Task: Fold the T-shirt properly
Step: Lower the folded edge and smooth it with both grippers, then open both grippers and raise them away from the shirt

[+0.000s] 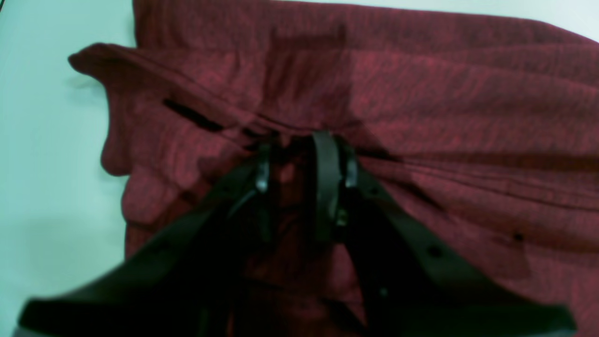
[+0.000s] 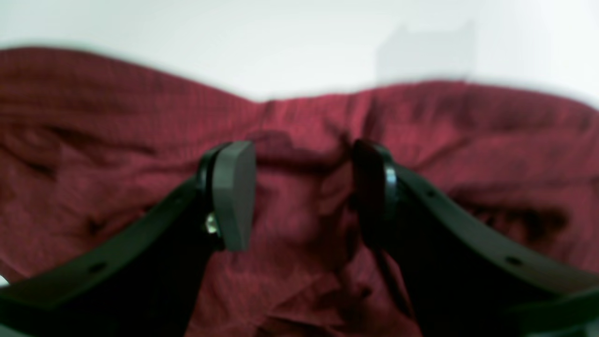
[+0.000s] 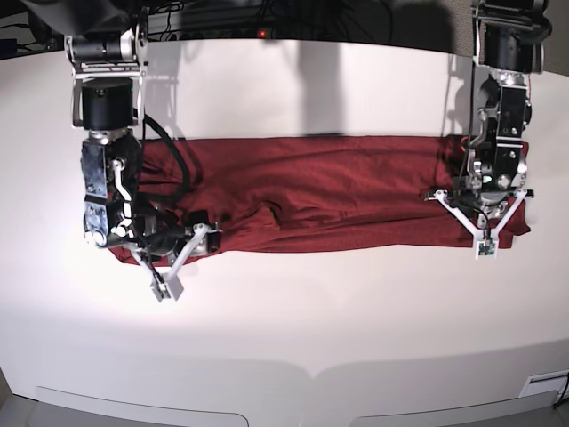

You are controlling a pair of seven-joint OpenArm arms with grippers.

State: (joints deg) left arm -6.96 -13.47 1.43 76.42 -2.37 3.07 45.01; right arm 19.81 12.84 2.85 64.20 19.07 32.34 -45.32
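The dark red T-shirt (image 3: 338, 191) lies folded into a long band across the white table (image 3: 284, 338). My left gripper (image 3: 484, 222) stands over the band's right end. In the left wrist view this gripper (image 1: 295, 159) is slightly open over the T-shirt (image 1: 444, 93), and creases run out from its fingertips. My right gripper (image 3: 171, 253) is at the band's left end, near its front edge. In the right wrist view it (image 2: 304, 192) is open, its pads wide apart over rumpled T-shirt (image 2: 93, 140) cloth.
Bare white table surrounds the band on all sides, with the curved front edge (image 3: 311, 374) near the camera. Dark cables and equipment (image 3: 267, 22) line the back edge. A black cable (image 3: 178, 165) loops off the right arm over the cloth.
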